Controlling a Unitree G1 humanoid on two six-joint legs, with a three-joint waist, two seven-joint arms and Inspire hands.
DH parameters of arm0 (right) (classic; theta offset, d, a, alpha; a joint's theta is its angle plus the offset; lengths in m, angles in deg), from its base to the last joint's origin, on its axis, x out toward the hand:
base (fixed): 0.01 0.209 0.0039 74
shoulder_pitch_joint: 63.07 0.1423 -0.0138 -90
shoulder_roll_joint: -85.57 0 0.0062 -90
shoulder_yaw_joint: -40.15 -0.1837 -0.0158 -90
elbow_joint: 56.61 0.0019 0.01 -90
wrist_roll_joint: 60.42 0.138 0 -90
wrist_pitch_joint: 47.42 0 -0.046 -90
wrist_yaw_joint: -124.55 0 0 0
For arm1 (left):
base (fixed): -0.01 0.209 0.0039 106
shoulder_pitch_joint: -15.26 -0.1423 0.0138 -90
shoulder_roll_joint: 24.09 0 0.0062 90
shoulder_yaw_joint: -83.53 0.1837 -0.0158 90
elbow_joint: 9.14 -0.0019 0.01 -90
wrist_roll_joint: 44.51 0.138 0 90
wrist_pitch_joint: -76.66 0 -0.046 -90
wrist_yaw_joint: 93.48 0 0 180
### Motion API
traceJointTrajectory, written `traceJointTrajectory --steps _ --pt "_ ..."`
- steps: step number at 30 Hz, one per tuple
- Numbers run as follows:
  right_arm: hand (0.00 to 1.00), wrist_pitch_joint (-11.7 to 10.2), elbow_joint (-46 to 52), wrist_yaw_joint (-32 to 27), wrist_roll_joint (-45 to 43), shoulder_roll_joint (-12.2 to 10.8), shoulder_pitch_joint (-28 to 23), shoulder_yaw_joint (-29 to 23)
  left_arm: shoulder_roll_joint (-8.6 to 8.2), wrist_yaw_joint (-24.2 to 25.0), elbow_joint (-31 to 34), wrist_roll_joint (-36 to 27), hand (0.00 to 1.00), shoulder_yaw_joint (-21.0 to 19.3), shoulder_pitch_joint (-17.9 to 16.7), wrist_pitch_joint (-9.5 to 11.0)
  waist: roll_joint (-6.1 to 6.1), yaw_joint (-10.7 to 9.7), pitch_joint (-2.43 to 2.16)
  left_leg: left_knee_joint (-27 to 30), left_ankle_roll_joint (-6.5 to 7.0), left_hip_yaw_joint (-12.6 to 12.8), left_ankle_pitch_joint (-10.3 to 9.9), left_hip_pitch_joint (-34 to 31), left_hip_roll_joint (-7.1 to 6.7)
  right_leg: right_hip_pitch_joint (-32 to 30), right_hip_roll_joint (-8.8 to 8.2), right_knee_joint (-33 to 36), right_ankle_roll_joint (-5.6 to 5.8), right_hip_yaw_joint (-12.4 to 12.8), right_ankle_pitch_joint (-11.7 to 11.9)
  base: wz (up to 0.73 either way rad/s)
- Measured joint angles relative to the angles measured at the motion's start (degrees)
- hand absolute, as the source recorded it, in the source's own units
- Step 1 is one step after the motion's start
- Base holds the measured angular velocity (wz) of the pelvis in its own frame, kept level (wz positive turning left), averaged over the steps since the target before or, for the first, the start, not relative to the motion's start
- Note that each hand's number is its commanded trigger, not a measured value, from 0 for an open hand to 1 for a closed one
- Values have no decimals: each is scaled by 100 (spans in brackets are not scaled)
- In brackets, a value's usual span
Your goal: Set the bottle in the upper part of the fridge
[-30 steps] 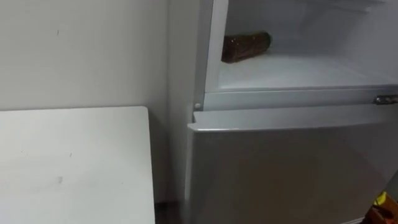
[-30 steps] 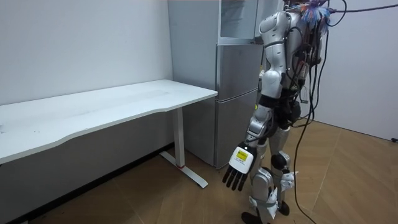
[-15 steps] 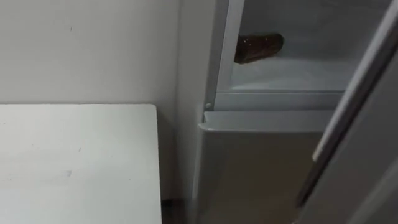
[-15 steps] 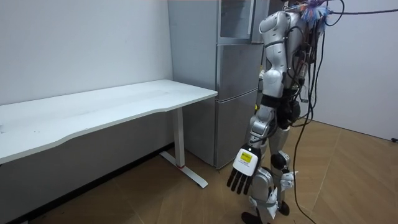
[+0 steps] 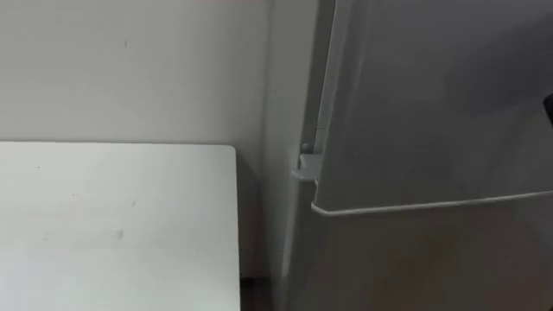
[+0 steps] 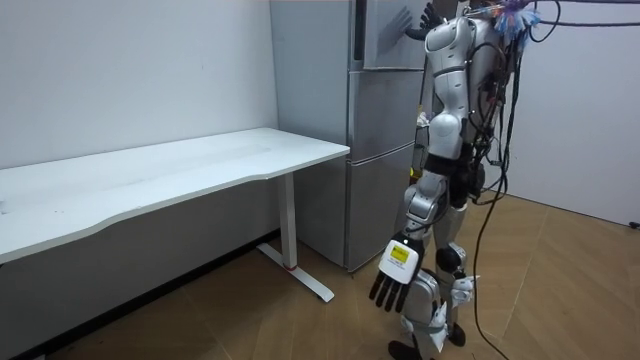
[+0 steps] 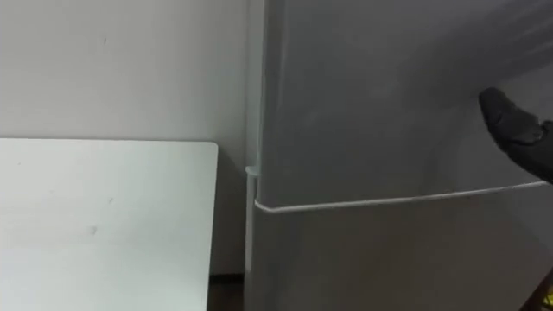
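Observation:
The grey upper fridge door [image 5: 432, 104] stands almost flush with the fridge body, and it hides the compartment's inside and the bottle. My right hand [image 7: 511, 128] is raised against the door's front at the right, its dark fingers straight and spread on the door panel [image 6: 385, 30]. In the room view that hand [image 6: 420, 20] is up at head height on the door. My left hand [image 6: 393, 278] hangs at my side near knee height, open and holding nothing. I stand upright close to the fridge, facing it.
A white table [image 5: 104, 216] stands to the left of the fridge, its corner close to the fridge's side wall. The lower fridge door [image 6: 380, 160] is closed. Wooden floor [image 6: 560, 290] lies behind me.
The upper door has swung from open to nearly closed, covering the brown bottle that lay on the shelf. My right hand now shows on the door. The eye views have shifted.

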Motion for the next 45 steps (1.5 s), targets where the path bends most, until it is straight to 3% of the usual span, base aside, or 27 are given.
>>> traceJointTrajectory --steps 3,10,16,26,32,35,45 --pt "0 20 -203 -32 -44 12 142 59 14 52 12 131 0 0 -11 -20 -51 99 -28 19 0 -5 0 35 -2 22 -5 4 0 7 1 0" --pt "0 50 -664 83 -10 16 499 266 67 88 71 174 0 15 13 -30 -76 109 -2 48 0 -11 -1 88 12 85 0 10 -17 -1 12 0" --pt "0 58 -830 138 -31 16 600 292 73 193 75 175 0 16 17 -113 -37 178 17 55 -7 -20 -19 50 20 88 4 16 -33 -4 26 0" --pt "0 -58 -1102 141 -70 16 790 398 71 323 112 388 0 121 60 -244 38 215 -3 110 -6 -62 -17 22 17 95 -1 21 -37 -41 37 1" --pt "0 -226 -1902 184 -45 19 1213 516 89 422 161 505 0 136 63 -384 49 211 10 166 18 -81 0 26 5 103 -24 6 -37 -62 84 -2" --pt "0 -225 -2203 182 -47 26 1289 479 115 506 273 506 0 225 67 -490 -27 198 -15 238 41 -186 18 -37 -21 78 -58 9 -20 -154 92 15" --pt "0 -328 -3560 230 33 286 1934 837 250 594 450 501 0 580 67 -589 -98 234 -7 305 90 -204 119 -85 -60 75 -108 6 73 -160 222 1"
